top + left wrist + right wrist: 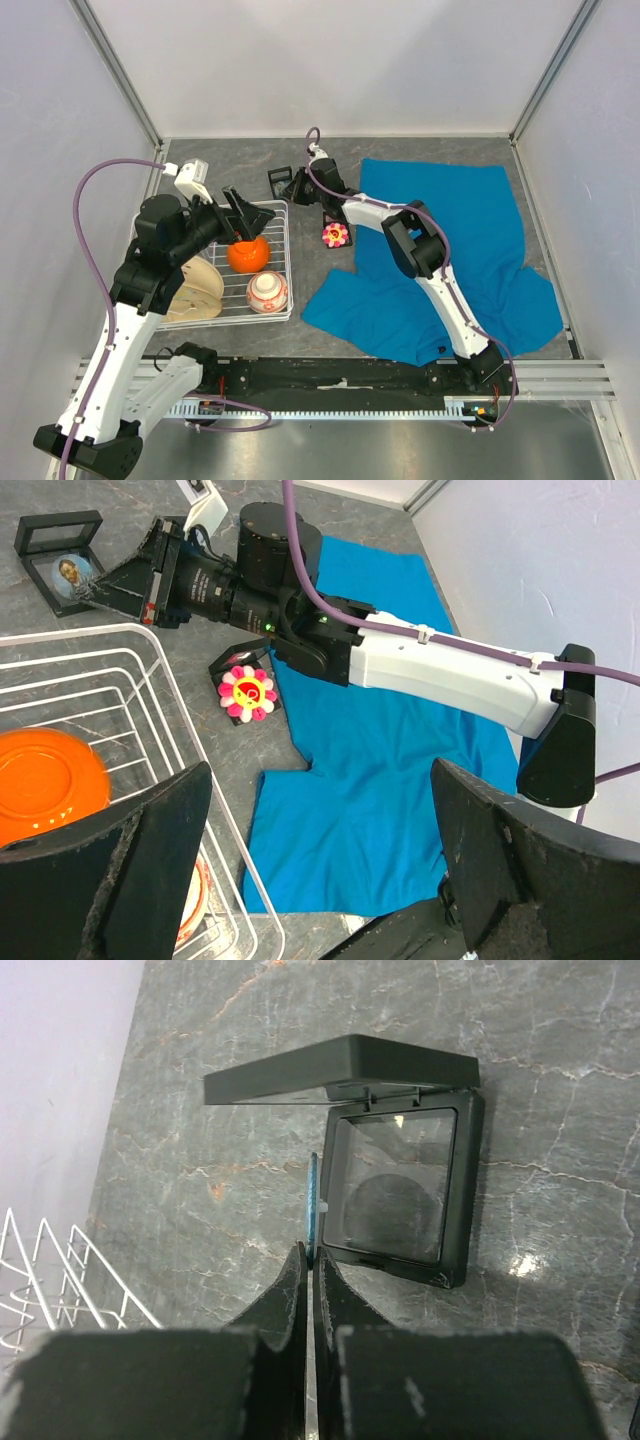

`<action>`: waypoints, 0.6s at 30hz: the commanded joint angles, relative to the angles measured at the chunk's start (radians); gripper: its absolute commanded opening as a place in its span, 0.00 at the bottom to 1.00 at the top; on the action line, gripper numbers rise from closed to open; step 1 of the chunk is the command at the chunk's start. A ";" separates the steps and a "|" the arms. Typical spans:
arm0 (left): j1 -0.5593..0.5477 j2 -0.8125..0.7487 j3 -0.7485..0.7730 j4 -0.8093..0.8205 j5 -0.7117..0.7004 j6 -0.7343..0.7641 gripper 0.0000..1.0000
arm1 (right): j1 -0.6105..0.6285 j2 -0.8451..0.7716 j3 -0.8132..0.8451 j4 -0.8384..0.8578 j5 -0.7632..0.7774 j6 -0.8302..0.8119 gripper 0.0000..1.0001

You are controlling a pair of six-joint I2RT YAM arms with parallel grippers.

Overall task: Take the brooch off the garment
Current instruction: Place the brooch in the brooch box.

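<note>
The teal-blue garment (460, 240) (380, 770) lies spread flat on the right half of the table. My right gripper (310, 1252) (292, 186) reaches to the far middle of the table and is shut on the brooch (314, 1200), a thin round badge seen edge-on with a blue rim. In the left wrist view the brooch (68, 573) shows a pale face. It hangs at the left edge of an open black display box (400, 1195) (279, 178), apart from the garment. My left gripper (320, 880) (245, 215) is open and holds nothing, above the wire rack.
A white wire rack (289, 260) on the left holds an orange bowl (247, 255), a striped cup (268, 292) and a beige dish (195, 290). A pink and yellow flower piece (335, 235) (248, 693) sits on a small black box by the garment's left edge.
</note>
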 commanded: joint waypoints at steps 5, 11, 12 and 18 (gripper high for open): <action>-0.012 -0.014 0.018 0.015 -0.022 0.064 0.96 | 0.008 0.044 0.058 0.018 0.027 -0.010 0.02; -0.017 -0.015 0.022 0.004 -0.036 0.072 0.96 | 0.006 0.052 0.070 0.010 0.040 -0.015 0.10; -0.019 -0.017 0.022 0.004 -0.034 0.072 0.96 | 0.006 0.056 0.074 0.007 0.041 -0.013 0.12; -0.022 -0.020 0.018 0.002 -0.030 0.071 0.96 | 0.008 0.073 0.112 -0.011 0.041 -0.018 0.21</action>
